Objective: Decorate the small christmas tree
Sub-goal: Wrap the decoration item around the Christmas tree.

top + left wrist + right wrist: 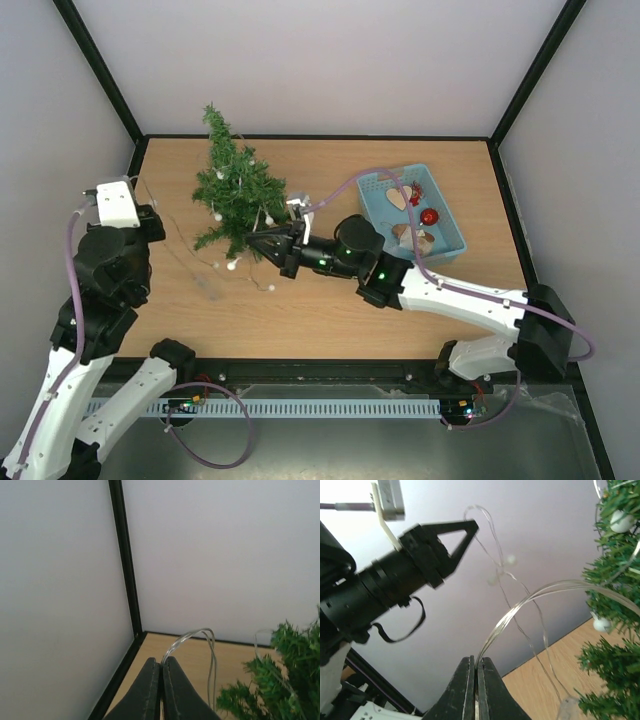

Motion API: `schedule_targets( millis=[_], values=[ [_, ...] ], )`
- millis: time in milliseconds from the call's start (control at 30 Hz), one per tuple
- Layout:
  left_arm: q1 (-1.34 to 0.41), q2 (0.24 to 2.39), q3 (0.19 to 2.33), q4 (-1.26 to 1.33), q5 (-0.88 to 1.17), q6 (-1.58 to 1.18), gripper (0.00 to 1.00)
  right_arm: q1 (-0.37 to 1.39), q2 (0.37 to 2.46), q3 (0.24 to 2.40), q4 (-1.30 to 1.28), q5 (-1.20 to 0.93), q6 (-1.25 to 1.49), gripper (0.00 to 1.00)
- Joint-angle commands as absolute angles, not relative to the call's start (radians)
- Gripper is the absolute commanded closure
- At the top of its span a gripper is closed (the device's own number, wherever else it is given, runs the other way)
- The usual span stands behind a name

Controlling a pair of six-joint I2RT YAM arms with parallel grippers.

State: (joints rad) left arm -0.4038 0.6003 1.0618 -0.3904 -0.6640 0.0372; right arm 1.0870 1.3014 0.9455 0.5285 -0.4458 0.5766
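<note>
Pale wooden tabletop [330,300], white walls: small christmas tree [235,185], bushy dark green, stands upper left of centre, partly strung with clear wire fairy lights [535,592]. My left gripper [161,662] and right gripper [475,662] each pinch that wire, jaws closed on it. Step in hand, I judge: draping; next, carry the slack round the branches without toppling the tree.

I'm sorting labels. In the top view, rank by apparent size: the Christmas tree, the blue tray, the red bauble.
1-2. small christmas tree and blue tray: alike; the tree rises toward the camera, so unranked.
3. red bauble: smallest.
</note>
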Motion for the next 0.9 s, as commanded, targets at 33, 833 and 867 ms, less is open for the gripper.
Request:
schedule_targets(
  millis=[33,833,867],
  values=[
    [-0.405,0.586,1.034,-0.512,-0.667,-0.088,0.88,1.091,1.357,1.03,0.64,-0.453,0.662,0.98],
    [-0.405,0.477,0.974,-0.47,0.468,-0.092,0.53,1.092,1.44,1.123,0.653,-0.394,0.767,0.98],
    [-0.405,0.484,0.968,-0.471,0.463,-0.091,0.54,1.092,1.439,1.122,0.656,-0.396,0.768,0.98]
  ],
)
